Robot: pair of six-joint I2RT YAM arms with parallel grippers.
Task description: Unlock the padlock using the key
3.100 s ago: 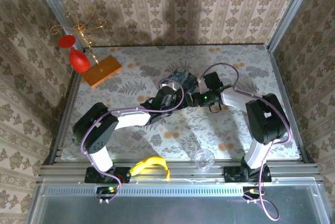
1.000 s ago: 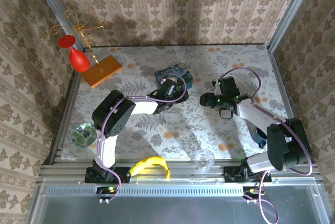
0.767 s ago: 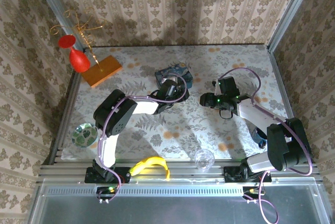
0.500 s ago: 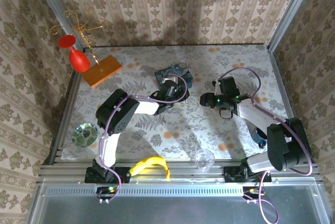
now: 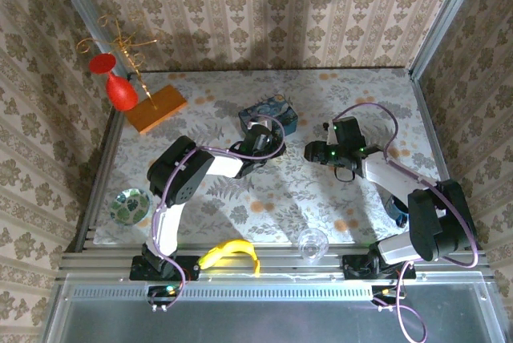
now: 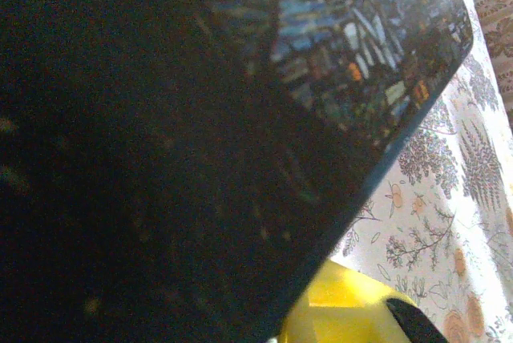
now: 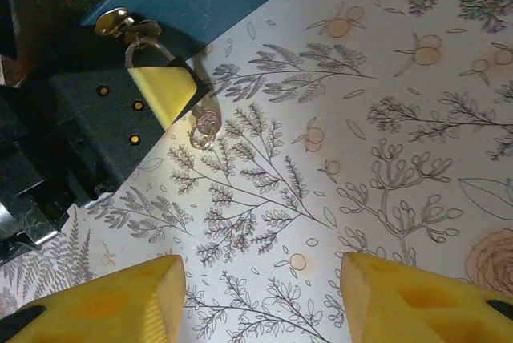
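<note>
Beige damask wallpaper on three sides; below it, a table (image 5: pixel 369 199) under a cloth of ferns and orange fruit. At 12 o'clock of the cloth's middle, a blue painted tin (image 5: pixel 271 110). On its near face, at 10 o'clock in the right wrist view, the padlock (image 7: pixel 147 49) hung through a brass hasp (image 7: pixel 115 21), shackle apparently closed. Pinched at the body by the left gripper (image 5: pixel 258 135), judging from one yellow pad (image 7: pixel 164 90) flat against it; other pad hidden. At 5 o'clock of the lock, the key (image 7: pixel 203 127) with its ring, either near the keyhole or in it; cannot tell which. Over at 3 o'clock of the tin, the right gripper (image 7: pixel 260 295), spread wide and empty, well apart from the key. So: lock probably steadied; key not yet taken or turned, shackle not yet sprung. Elsewhere: red goblet (image 5: pixel 120 90) and wooden block (image 5: pixel 156 106) at 10 o'clock, green dish (image 5: pixel 128 205) at 8, banana (image 5: pixel 228 253) and clear cup (image 5: pixel 313 243) at 6 on the front rail.
</note>
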